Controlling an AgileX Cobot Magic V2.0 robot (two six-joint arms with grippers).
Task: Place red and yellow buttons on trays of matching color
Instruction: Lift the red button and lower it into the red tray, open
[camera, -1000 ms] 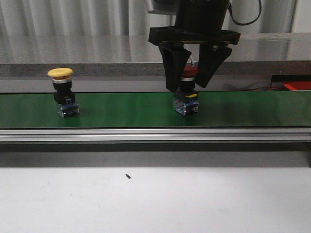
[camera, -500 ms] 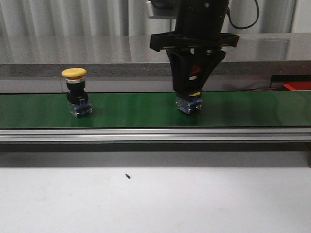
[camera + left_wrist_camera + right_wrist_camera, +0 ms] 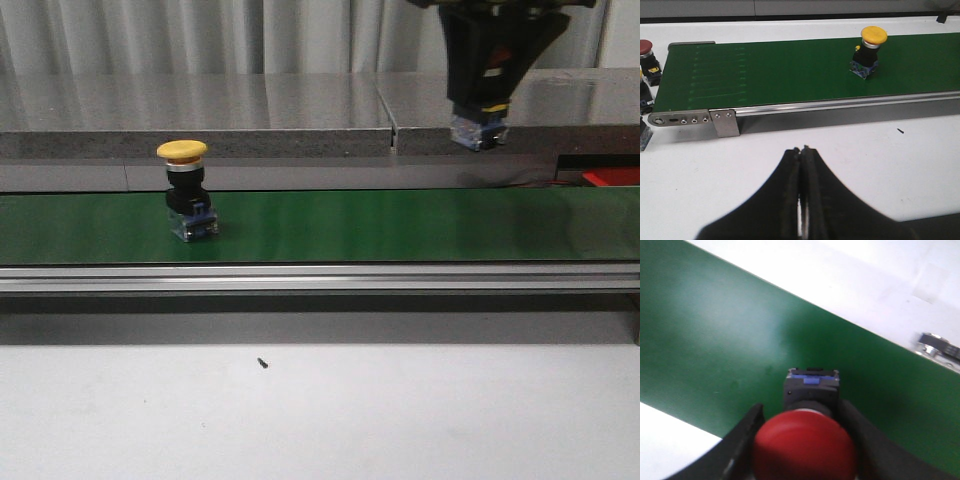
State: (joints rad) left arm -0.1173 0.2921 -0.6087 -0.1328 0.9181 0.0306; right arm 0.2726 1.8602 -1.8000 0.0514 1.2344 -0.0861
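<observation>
— Two arms of yours; how do they stand?

— My right gripper (image 3: 481, 125) hangs high over the green belt (image 3: 400, 225), toward its right end, pointing straight down. Its jaws are clamped on the red button (image 3: 805, 446), one finger on each side of the black body just under the cap. My left gripper (image 3: 801, 165) sits high above the white desk (image 3: 865, 155), in front of the belt, jaws pressed together with nothing between them.

— What room is there around them?

— Under the lifted button the belt lies bare. Along its near side runs a silver rail (image 3: 320, 277), and the desk in front carries only a small dark speck (image 3: 263, 363). In the left wrist view, more buttons (image 3: 646, 55) sit just past the belt's end.

— And the buttons themselves?

— Red one: round domed cap, black body, blue clear base hanging free in the air. The yellow button (image 3: 187, 203) stands on the belt, well apart to the left, cap up, leaning a little.
</observation>
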